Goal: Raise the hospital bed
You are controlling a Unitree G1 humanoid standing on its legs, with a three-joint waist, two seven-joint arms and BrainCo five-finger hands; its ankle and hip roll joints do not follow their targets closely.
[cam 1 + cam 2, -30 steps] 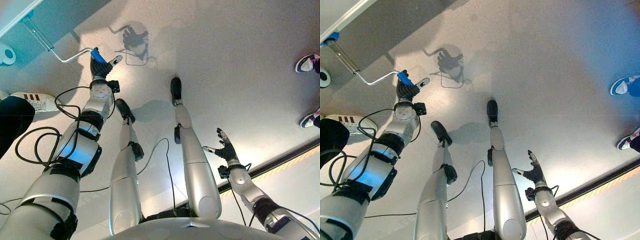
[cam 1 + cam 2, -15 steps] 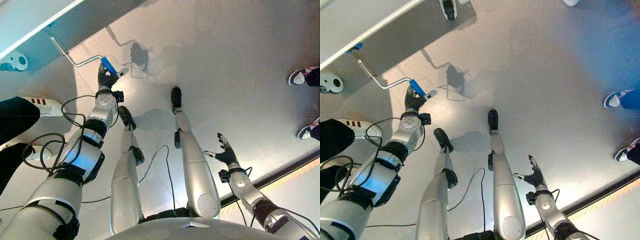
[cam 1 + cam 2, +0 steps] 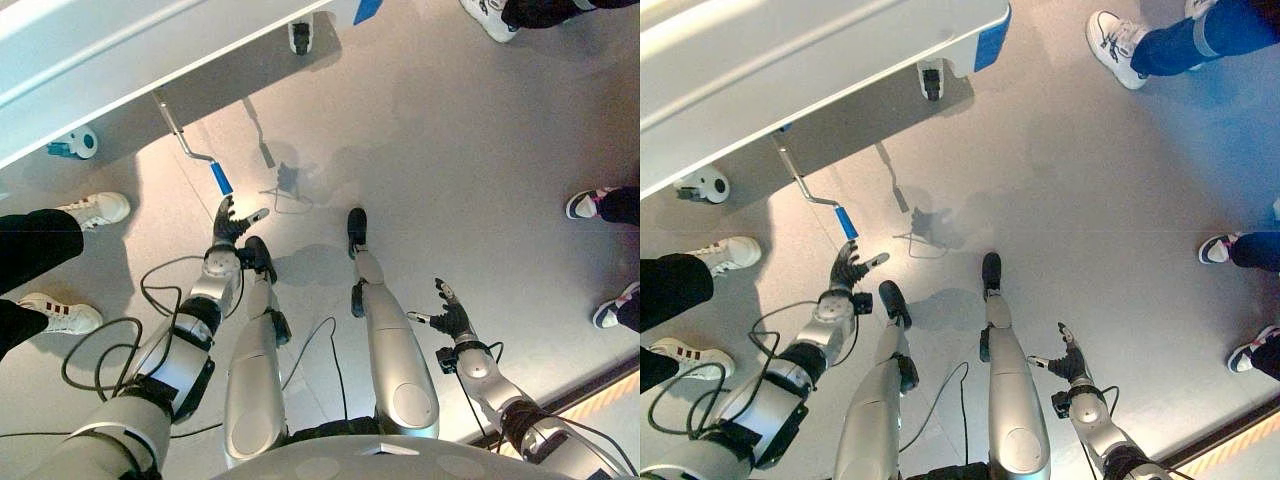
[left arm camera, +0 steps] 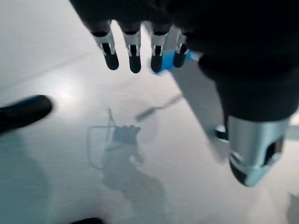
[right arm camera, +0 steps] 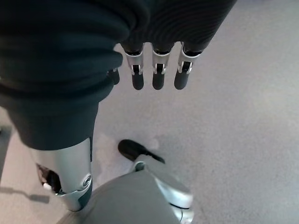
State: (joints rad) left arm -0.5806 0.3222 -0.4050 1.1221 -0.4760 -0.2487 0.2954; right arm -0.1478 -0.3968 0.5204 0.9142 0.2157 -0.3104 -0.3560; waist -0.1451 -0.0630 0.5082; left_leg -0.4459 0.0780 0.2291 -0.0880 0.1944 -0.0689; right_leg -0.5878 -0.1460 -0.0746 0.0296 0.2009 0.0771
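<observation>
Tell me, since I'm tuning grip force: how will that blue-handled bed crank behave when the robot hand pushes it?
The crank is a bent metal rod, so probably stiff, swinging round its pivot under the bed. Its blue grip looks smooth and may slip. The left robot hand hangs open just short of it.

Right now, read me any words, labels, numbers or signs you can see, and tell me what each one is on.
No text can be read in these pictures.
The bed, its crank handle with the blue grip and the floor carry no legible print.
Bystanders' shoes show stripes, not lettering.
</observation>
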